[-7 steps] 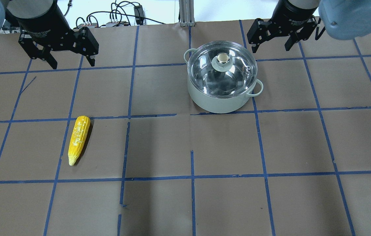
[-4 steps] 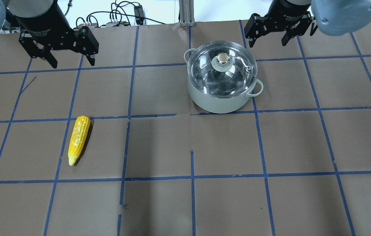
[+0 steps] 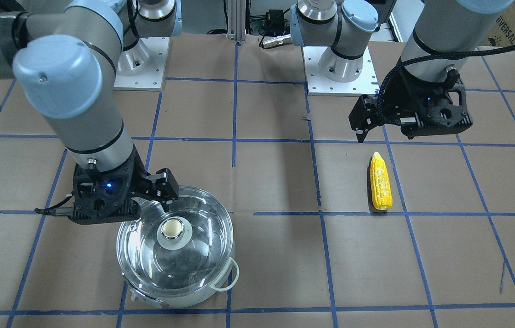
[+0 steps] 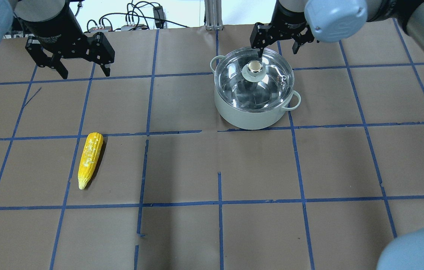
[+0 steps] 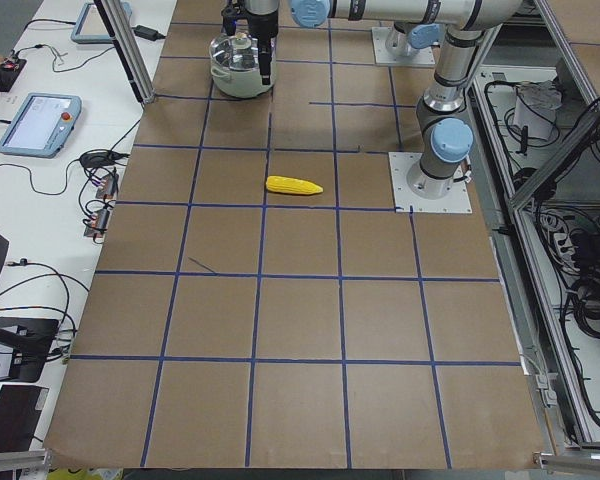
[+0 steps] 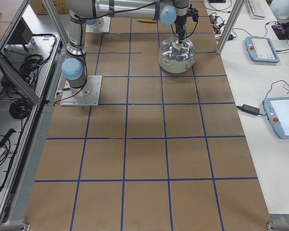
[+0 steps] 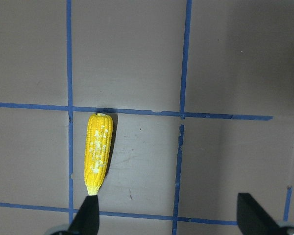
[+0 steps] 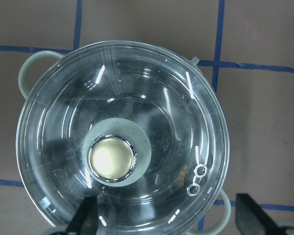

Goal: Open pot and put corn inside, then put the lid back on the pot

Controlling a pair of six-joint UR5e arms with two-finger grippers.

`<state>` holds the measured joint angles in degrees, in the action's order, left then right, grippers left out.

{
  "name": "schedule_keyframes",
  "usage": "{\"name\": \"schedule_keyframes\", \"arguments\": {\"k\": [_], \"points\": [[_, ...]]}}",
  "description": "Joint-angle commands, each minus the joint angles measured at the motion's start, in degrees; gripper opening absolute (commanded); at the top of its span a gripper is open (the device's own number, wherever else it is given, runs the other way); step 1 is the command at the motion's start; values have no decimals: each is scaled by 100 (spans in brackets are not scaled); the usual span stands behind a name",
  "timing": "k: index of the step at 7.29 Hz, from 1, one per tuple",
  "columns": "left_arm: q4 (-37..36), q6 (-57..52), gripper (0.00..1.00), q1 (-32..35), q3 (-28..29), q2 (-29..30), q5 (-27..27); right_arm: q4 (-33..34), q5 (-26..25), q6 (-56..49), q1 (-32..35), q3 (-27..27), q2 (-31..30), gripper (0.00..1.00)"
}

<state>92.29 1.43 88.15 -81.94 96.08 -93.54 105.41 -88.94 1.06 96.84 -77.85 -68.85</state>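
Observation:
The pot (image 4: 251, 114) stands at the back, right of centre, with the clear glass lid (image 4: 268, 90) shut on it and the beige knob (image 4: 254, 67) on top. My right gripper (image 4: 276, 48) is open and empty, hanging over the pot's back rim just behind the knob. In the right wrist view its fingertips (image 8: 85, 218) straddle the lid (image 8: 152, 98) from above without touching it. The corn (image 4: 89, 159) lies on the table at the front left, tip toward the front. My left gripper (image 4: 83, 71) is open and empty, high behind the corn (image 7: 98, 152).
The table is brown paper with a blue tape grid (image 4: 219, 202). Cables (image 4: 133, 18) and an aluminium post (image 4: 212, 15) stand at the far edge. The arm base plates (image 3: 141, 64) sit on the robot's side. Tablets (image 6: 260, 48) lie on a side bench.
My right gripper has moved left from beside the pot to over its back rim, near the knob. The left gripper, the corn and the pot have hardly moved.

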Motion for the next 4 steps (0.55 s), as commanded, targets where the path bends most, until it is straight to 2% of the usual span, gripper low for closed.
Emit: {"name": "schedule_keyframes", "arguments": {"k": [1,4], "points": [[0,-3,100,0,-15,7,2,224,-88,8,133,24,415,100],[0,-3,100,0,-50,-2,-7,287,-88,8,212,234,547,100]]}}
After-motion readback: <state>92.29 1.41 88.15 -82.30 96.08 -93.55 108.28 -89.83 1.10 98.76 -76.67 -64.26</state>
